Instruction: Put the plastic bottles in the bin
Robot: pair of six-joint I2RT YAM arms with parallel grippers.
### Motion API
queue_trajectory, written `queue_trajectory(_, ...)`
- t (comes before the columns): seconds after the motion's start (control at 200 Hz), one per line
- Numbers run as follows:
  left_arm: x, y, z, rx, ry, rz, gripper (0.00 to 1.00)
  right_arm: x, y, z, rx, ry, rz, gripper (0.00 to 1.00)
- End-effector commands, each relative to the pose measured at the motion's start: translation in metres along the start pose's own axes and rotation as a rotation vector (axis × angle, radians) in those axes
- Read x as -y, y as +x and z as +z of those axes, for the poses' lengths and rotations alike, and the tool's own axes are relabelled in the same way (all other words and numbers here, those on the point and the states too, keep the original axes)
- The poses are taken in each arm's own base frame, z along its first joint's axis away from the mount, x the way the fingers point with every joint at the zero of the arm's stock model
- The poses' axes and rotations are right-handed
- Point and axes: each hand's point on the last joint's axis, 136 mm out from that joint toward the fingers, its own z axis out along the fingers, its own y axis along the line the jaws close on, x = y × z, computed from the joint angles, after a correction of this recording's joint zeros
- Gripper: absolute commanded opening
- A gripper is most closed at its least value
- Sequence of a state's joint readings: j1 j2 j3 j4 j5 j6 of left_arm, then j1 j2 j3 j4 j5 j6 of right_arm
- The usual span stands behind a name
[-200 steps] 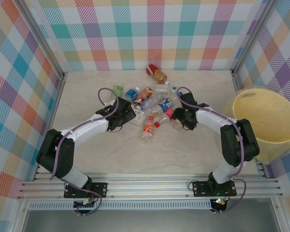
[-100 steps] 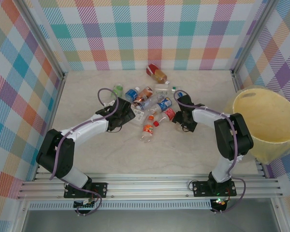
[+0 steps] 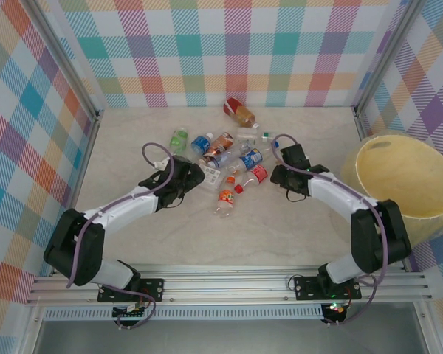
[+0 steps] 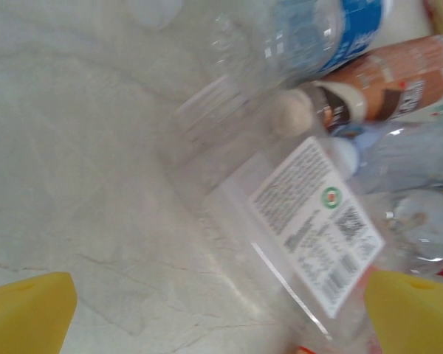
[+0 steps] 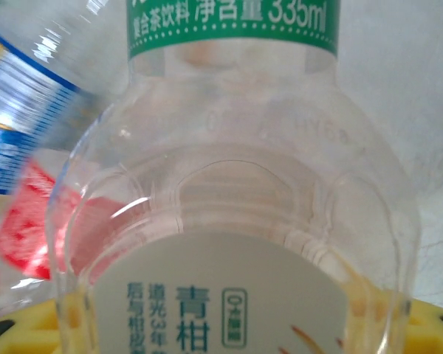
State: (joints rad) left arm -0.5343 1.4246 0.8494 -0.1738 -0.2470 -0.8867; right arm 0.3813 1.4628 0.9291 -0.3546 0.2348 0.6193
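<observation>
Log bench (image 3: 280, 236): pale, smooth, bottles lying loose on it. Log bin (image 3: 399, 177) at the bench's right edge, mouth open upward, well apart from the heap. Log plastic bottles (image 3: 229, 156) heaped mid-bench on their sides and touching one another, with the brown-liquid bottle (image 3: 240, 113) just behind the heap.

Judge the step in hand as a right-arm pickup at the heap's right edge. Find right pincer (image 3: 279, 175) rising just above the heap's right edge. In the right wrist view, see green-labelled clear bottle (image 5: 236, 192) seated deep between yellow fingertips (image 5: 432, 324). Judge it a true clench, not mere enclosure.

Confirm a firm bite across the barrel, not the tapered shoulder, while lifting. Expect the thin wall to flex and slip. Lift straight up to clear the blue-labelled bottle (image 5: 22, 96) and the red one beside it. Swing right over the rim and let go well inside.

Find left pincer (image 3: 198, 177) released, fingertips (image 4: 26, 310) spread wide, with white-labelled clear box (image 4: 295, 221) ahead between them and nearer one tip. Centre on it before closing. Keep out of the right arm's path.
</observation>
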Motion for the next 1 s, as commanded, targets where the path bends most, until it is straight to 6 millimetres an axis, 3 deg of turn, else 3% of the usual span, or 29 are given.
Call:
queue_trajectory(0.0,0.016,-0.015,-0.009,0.062,0.104,-0.005,1.0,-0.013,-0.03,-0.035,0.141,-0.063,-0.094,0.47)
queue_trajectory(0.3,0.035,-0.017,-0.013,0.076,0.216,-0.004,1.0,-0.028,-0.09,-0.142,0.437,-0.134,-0.242,0.45)
queue_trajectory(0.55,0.039,-0.017,-0.013,0.066,0.228,-0.006,1.0,-0.022,-0.136,-0.23,0.674,-0.079,-0.283,0.44)
queue_trajectory(0.755,0.039,-0.017,-0.011,0.06,0.215,-0.006,1.0,0.015,-0.162,-0.268,0.76,0.122,-0.244,0.42)
queue_trajectory(0.995,0.04,-0.019,-0.009,0.061,0.199,-0.014,1.0,0.046,-0.169,-0.292,0.753,0.098,-0.115,0.43)
